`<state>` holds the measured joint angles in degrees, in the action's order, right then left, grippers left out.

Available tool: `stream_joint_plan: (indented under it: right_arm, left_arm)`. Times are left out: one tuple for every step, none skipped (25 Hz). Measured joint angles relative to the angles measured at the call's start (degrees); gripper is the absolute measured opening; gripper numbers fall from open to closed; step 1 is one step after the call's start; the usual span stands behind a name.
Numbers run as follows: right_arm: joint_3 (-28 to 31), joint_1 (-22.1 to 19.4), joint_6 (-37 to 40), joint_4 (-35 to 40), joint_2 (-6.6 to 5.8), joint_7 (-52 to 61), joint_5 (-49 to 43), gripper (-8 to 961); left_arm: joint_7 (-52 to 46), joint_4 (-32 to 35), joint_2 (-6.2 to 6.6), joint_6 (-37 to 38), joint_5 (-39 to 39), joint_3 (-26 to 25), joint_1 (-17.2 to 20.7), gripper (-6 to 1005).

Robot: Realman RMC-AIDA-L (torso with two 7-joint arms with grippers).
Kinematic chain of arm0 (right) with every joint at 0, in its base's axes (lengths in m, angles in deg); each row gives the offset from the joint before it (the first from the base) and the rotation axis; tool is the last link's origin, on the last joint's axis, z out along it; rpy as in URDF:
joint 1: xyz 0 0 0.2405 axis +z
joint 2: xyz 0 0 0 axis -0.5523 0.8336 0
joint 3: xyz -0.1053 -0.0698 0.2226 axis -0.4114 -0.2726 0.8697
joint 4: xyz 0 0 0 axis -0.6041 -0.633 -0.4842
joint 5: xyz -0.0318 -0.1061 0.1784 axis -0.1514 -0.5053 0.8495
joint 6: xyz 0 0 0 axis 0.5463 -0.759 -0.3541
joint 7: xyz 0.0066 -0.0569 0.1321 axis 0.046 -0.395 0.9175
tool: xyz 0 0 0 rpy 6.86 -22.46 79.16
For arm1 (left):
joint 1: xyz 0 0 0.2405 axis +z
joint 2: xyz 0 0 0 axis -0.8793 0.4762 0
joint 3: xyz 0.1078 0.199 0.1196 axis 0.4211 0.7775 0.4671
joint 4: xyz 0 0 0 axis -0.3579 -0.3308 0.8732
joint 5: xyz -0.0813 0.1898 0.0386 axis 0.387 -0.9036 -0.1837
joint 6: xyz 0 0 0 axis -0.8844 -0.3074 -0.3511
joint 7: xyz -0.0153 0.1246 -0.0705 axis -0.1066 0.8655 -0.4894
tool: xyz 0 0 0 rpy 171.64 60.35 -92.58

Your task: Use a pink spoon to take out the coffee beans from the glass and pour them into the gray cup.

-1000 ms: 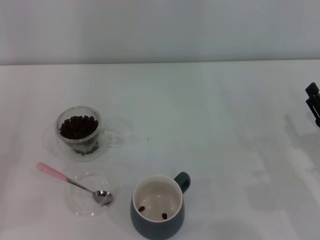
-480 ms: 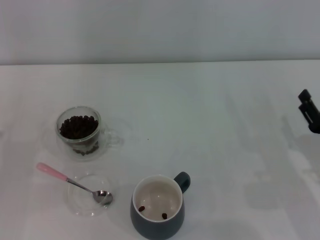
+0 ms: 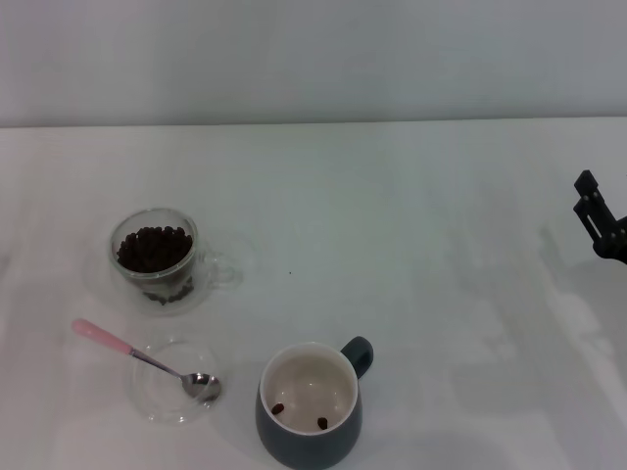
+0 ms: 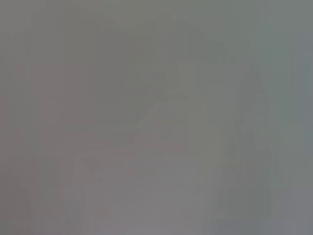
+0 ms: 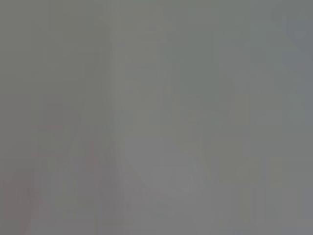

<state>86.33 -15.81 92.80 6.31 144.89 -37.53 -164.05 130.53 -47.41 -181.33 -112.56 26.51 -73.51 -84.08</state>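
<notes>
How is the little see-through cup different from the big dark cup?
The glass is clear, while the gray cup is dark blue-gray outside and cream inside. The glass looks smaller than the gray cup. The glass is full of coffee beans, but the gray cup holds only two. The glass sits farther back on the table; the gray cup sits at the near edge. Both stand upright and have a side handle.

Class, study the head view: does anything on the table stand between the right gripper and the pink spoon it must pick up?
Yes. The right gripper is at the table's far right edge; the pink spoon rests on a clear saucer at the near left. The gray cup stands roughly between them, close beside the spoon's bowl.
</notes>
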Motion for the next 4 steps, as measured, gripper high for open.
stream_joint_plan:
  right_arm:
    - [0.1,0.1,0.0,0.0,0.0,0.0,0.0,693]
    - [0.2,0.1,0.0,0.0,0.0,0.1,0.0,693]
    - [0.3,0.1,0.0,-0.1,0.0,0.1,0.0,693]
    - [0.5,0.1,0.0,-0.2,0.0,0.1,0.0,693]
  left_arm:
    - [0.0,-0.6,-0.02,-0.1,1.7,0.0,-0.1,895]
    - [0.0,-1.1,-0.02,-0.1,2.6,0.0,-0.1,895]
    - [0.0,-1.4,-0.02,-0.1,2.9,0.0,-0.1,895]
    - [0.0,-1.6,-0.02,-0.1,3.0,0.1,0.0,895]
